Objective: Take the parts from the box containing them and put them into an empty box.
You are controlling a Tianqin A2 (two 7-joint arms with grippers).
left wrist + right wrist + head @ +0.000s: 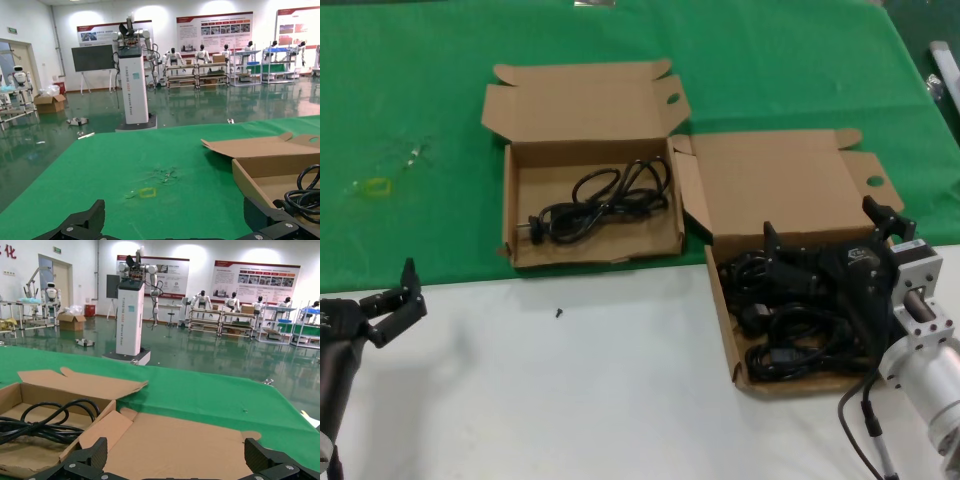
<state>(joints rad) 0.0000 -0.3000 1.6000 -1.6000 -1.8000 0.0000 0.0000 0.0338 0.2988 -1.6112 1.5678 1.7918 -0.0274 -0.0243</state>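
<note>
Right gripper (772, 262) above right box (722, 300) near worktop's right front corner, fingers spread wide over heaped cords (800, 340), nothing gripped. Left box (595, 195) mid-worktop, toward back edge: single looped cord (600, 205), long axis left-right, plug toward left wall. Left gripper (405, 290) parked at left front edge, fingers wide apart, holding nothing.

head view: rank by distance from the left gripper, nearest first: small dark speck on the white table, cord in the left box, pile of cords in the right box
From the left gripper, low at the robot's left, open:
1. Small dark speck, on the white table just to its right.
2. Cord, inside the left box, farther back on the green cloth.
3. Pile of cords, in the right box, across the table under the right gripper.
</note>
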